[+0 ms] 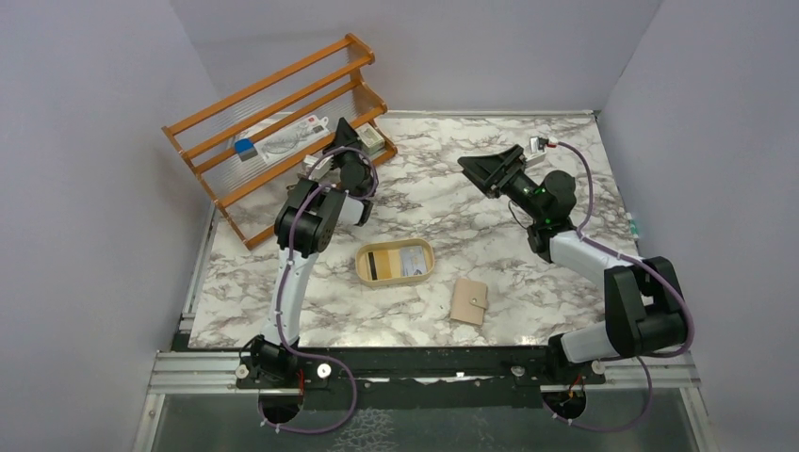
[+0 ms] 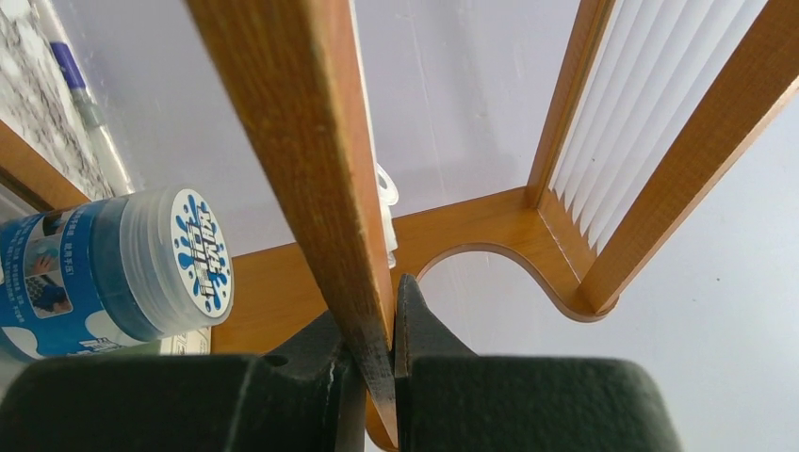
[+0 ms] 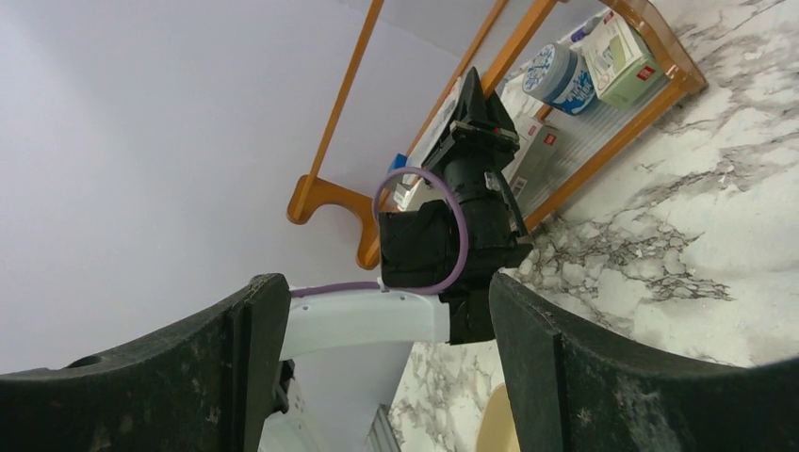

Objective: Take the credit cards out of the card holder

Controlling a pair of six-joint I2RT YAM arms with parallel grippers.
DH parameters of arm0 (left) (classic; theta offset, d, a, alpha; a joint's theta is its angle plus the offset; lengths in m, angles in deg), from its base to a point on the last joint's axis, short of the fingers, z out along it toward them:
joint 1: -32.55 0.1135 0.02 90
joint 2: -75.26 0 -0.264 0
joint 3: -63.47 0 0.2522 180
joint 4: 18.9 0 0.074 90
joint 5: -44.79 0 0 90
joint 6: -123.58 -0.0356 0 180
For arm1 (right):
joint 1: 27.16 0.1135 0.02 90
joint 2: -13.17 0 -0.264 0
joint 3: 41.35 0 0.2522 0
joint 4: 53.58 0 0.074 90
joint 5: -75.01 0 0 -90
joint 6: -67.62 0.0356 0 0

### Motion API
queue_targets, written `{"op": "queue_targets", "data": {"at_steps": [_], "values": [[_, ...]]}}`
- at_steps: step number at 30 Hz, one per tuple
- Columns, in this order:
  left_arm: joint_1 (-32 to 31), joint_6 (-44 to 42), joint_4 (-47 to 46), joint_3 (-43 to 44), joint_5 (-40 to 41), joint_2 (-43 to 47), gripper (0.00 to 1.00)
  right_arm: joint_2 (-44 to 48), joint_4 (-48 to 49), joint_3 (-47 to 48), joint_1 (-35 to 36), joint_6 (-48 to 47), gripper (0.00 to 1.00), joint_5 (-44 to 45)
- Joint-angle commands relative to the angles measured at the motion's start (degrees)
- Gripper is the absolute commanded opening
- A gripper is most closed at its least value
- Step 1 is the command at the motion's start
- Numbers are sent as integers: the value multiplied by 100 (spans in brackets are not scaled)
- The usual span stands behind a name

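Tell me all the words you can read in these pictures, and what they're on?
Nothing reads clearly.
Lid of the blue tub: splashy logo, letters too blurred.
box on the rack: red mark, too small.
cards in the tray: print too small.

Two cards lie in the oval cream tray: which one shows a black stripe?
The yellowish card on the left; a black stripe runs along it. The light blue card beside it shows none.

You've got two credit cards (image 1: 412, 261) showing in one oval tray (image 1: 395, 283), one tan card holder (image 1: 468, 300), one wooden rack (image 2: 311, 141), and one blue tub (image 2: 113, 264) on it.
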Motion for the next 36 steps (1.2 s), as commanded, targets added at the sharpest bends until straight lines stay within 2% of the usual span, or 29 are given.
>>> {"op": "queue_targets", "data": {"at_steps": [1, 10, 16, 17, 20, 24, 25, 26, 27, 30, 36], "values": [[183, -1953, -1479, 380, 635, -424, 0, -157, 204, 22, -29, -134, 83, -237], [749, -1862, -1417, 538, 264, -558, 0, -345, 246, 53, -29, -147, 83, -304], [1168, -1166, -930, 413, -653, -488, 0, -367, 189, 76, -27, -189, 83, -398], [1230, -1016, -888, 380, -864, -478, 5, -337, 102, 83, -28, -228, 83, -413], [1301, -947, -826, 256, -1278, -356, 44, -158, -240, 86, -25, -468, 83, -438], [1289, -895, -723, 18, -1810, -98, 79, 376, -1250, 50, -22, -1158, 84, -246], [1261, -887, -727, -48, -1887, -28, 93, 541, -1577, 52, -26, -1389, 84, -172], [1229, -903, -730, -124, -1949, 54, 98, 686, -1914, 74, -20, -1643, 84, -91], [1182, -920, -731, -233, -1994, 140, 99, 826, -2316, 116, 0, -1891, 84, -23], [1012, -1015, -713, -522, -2198, 465, 99, 1159, -3556, 281, 66, -2664, 84, 153], [704, -1071, -441, -1501, -2557, 1353, 99, 1366, -5026, 377, 560, -3590, 83, 752]]}}
